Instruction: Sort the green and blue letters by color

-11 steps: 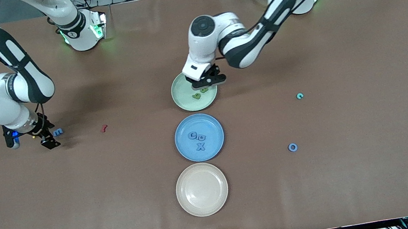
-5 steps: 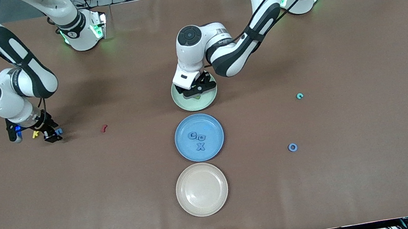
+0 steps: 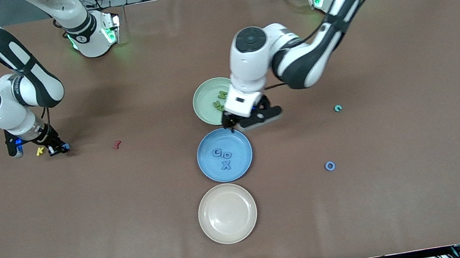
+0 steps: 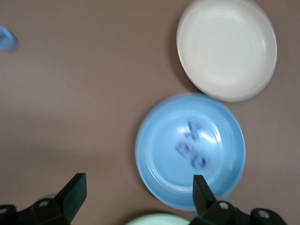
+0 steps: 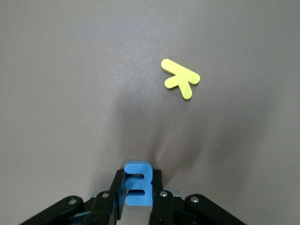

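Front view, nearest first: a cream plate (image 3: 227,213) sits on the brown counter (image 3: 406,193). At its 12 o'clock lies the blue plate (image 3: 224,154), carrying three blue letters (image 3: 224,157), an X nearest the camera and two more side by side just above it. A blue O (image 3: 330,165) lies flat at the blue plate's 4 o'clock, well apart from it. A green C (image 3: 337,108) lies at the O's 1 o'clock.

The left hand (image 3: 251,118) hangs over the gap between the blue plate and the green plate (image 3: 207,100), fingers (image 4: 75,190) spread wide and holding nothing. Green letters (image 3: 220,100) lie in the green plate, partly hidden by that hand.

Toward the right arm's end, a dark red letter (image 3: 117,144) lies on the counter. At its 9 o'clock the right hand (image 3: 59,149) is down at the counter, clamped on a blue letter (image 5: 138,183); the letter's long axis runs along the fingers, pointing out from the hand. A yellow K (image 3: 40,150) lies just beside it.
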